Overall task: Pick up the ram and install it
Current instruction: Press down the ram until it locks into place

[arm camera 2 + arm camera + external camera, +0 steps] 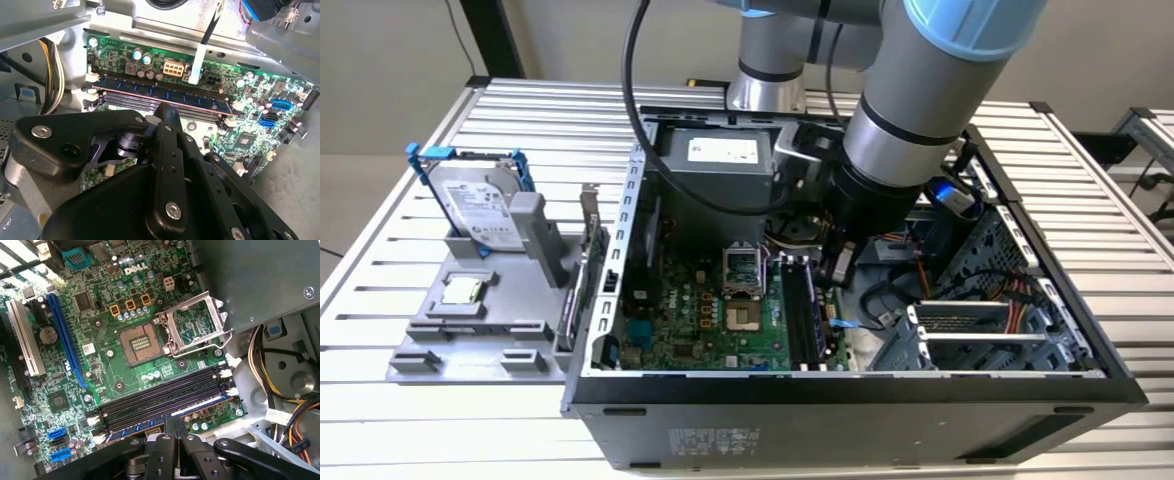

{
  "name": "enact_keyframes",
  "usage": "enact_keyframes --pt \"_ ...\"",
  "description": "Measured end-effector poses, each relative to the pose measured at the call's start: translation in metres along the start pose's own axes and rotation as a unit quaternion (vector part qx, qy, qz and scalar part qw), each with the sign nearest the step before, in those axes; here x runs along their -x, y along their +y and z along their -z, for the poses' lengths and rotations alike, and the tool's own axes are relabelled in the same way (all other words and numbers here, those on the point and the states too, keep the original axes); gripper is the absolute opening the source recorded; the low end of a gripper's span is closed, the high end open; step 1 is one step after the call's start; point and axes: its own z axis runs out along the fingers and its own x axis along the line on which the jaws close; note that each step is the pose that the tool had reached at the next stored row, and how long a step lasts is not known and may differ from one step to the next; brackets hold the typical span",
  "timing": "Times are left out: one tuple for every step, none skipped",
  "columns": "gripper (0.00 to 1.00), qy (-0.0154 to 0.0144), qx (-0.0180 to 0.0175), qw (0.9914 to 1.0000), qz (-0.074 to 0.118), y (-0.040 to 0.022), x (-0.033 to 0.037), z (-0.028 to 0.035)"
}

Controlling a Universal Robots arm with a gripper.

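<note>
The ram [165, 95] is a long thin stick with dark chips, standing on edge in the motherboard's memory slot nearest the case wall. In the first wrist view the ram [205, 404] shows as a bluish strip beside the empty black slots [160, 402]. My gripper [175, 424] is inside the open computer case [854, 385], directly over the middle of the stick. Its two black fingers [167, 440] are pressed together, and their tips sit at the ram's top edge. In the exterior view the gripper [838, 268] hangs over the slots at the board's right side.
An open processor socket [142, 342] lies beside the slots. The power supply [720, 160] and cable bundles [280, 385] crowd the gripper's far side. A drive cage [987, 325] fills the case's right. Outside, a grey fixture [460, 345] holds a hard drive [478, 205] and a processor chip [464, 290].
</note>
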Motion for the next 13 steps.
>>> enact_keyframes --pt "0.00 0.0002 0.0000 1.00000 0.003 0.0000 0.0000 -0.0001" --pt "0.00 0.0004 0.0001 0.99997 0.008 0.0000 0.0000 -0.0003" --pt "0.00 0.0007 0.0000 0.99991 0.014 0.0000 0.0000 -0.0005" --pt "0.00 0.0012 -0.0001 0.99978 0.021 0.0000 0.0000 -0.0006" --pt "0.00 0.0017 -0.0006 0.99958 0.029 -0.0001 0.0001 -0.0007" --pt "0.00 0.0020 -0.0013 0.99933 0.036 -0.0001 0.0000 -0.0009" --pt "0.00 0.0023 -0.0024 0.99901 0.044 -0.0001 0.0000 -0.0012" --pt "0.00 0.0024 -0.0035 0.99868 0.051 -0.0001 0.0000 -0.0015" --pt "0.00 0.0025 -0.0047 0.99832 0.058 -0.0001 0.0000 -0.0018" --pt "0.00 0.0026 -0.0056 0.99805 0.062 -0.0002 0.0000 -0.0019" --pt "0.00 0.0026 -0.0063 0.99783 0.066 -0.0002 0.0000 -0.0021" --pt "0.00 0.0027 -0.0068 0.99765 0.068 -0.0002 0.0000 -0.0022" --pt "0.00 0.0027 -0.0072 0.99745 0.071 -0.0002 0.0000 -0.0023"
